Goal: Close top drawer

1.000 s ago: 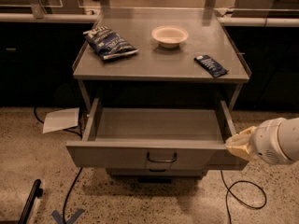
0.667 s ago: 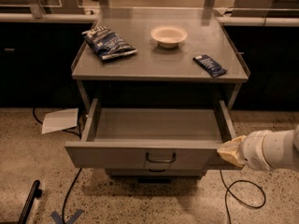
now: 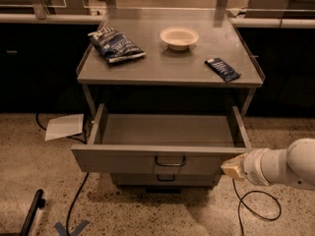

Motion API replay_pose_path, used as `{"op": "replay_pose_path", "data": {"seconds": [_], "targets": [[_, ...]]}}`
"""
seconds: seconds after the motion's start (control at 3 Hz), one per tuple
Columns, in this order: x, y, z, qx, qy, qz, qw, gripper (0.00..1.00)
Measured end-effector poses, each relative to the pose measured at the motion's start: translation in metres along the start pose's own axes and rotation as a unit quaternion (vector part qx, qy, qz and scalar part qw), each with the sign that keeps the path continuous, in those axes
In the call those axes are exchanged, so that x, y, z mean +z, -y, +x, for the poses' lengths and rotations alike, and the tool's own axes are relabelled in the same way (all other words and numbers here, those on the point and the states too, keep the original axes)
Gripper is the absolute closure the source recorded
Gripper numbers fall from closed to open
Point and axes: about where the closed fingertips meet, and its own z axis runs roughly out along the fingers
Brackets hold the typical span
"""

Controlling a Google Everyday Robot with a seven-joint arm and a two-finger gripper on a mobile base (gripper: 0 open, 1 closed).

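Observation:
The top drawer [image 3: 123,160] of the grey metal cart stands pulled out wide, its shallow tray empty. Its small dark loop handle [image 3: 170,162] sits at the front centre. A narrower drawer front [image 3: 165,179] shows just below it. My gripper [image 3: 231,166] comes in from the right on a white arm [image 3: 280,167]. Its yellowish tip is at the right end of the drawer's front panel, level with it and touching or nearly touching.
On the cart top [image 3: 162,68] lie a blue chip bag [image 3: 115,44], a white bowl [image 3: 179,36] and a dark blue snack bar [image 3: 222,69]. A sheet of paper [image 3: 65,127] and black cables [image 3: 76,200] lie on the speckled floor. Dark counters stand behind.
My arm has moved down and left, bringing the gripper tip from beside the drawer's right side to the right end of its front panel. The drawer stays open.

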Motion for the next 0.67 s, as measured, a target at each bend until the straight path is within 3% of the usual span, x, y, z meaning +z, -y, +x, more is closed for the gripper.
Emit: {"op": "replay_pose_path", "data": {"seconds": [0.67], "targets": [[0.059, 0.016, 0.001, -0.001, -0.005, -0.025, 0.9997, 1.0]]}}
